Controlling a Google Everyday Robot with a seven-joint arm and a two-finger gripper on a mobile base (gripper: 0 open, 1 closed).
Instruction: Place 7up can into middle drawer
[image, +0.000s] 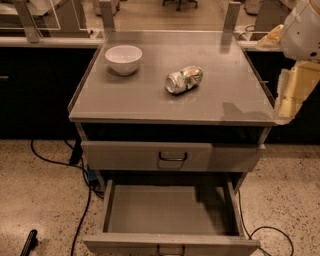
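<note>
My gripper (292, 95) hangs at the right edge of the desk (150, 100), well to the right of the 7up can (184, 80) and apart from it, and it is open. The 7up can lies on its side on the grey desk top, with the white bowl (123, 59) to its left. Below the can the upper drawer (172, 156) is closed, and under that the middle drawer (170, 210) is pulled out, its bare grey bottom showing. Dark cables (82, 215) trail over the speckled floor (40, 200) down to the can's left.
</note>
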